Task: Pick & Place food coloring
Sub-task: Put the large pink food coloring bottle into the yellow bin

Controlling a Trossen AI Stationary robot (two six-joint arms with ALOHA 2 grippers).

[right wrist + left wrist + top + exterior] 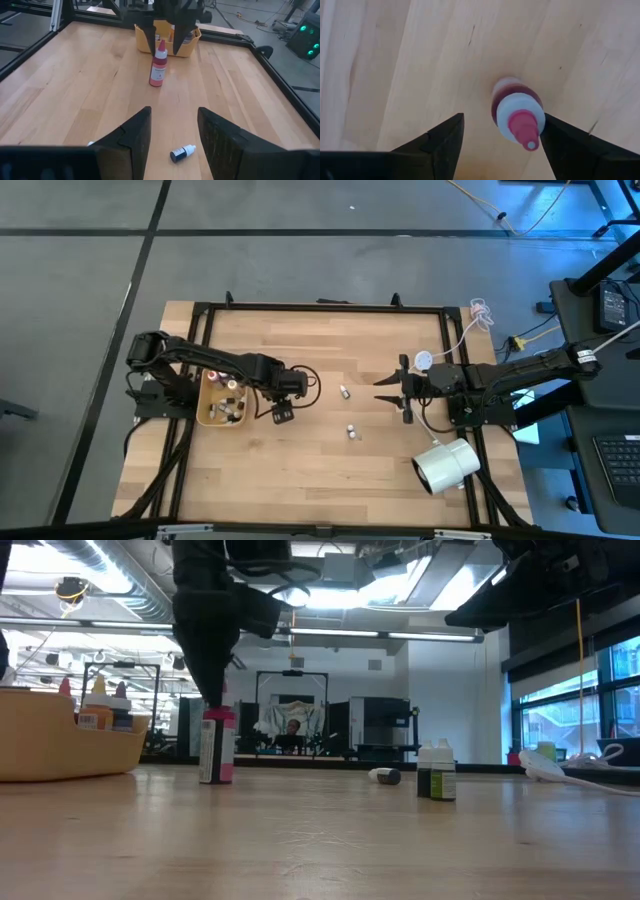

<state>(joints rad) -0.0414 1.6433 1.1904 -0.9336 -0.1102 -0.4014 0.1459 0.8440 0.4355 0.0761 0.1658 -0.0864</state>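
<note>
Left of centre in the high view, left gripper (282,416) hangs open astride an upright red bottle (517,116), not gripping, just beside the tan tray (205,402). Tray holds several bottles, count unclear. Three bottles left loose on the bench (320,470): one lying (182,153), two upright together (436,771). Right gripper (392,392) waits part-open, empty, right of centre. Task looks mostly done.

- No readable text, brand or no. in any view.
- Red bottle (158,66): has a label, print too small to read.
- Bottles in tray (70,745): labels show in low view, illegible.
- Three small bottles (436,771) on tabletop (320,840): labels unreadable too.
</note>
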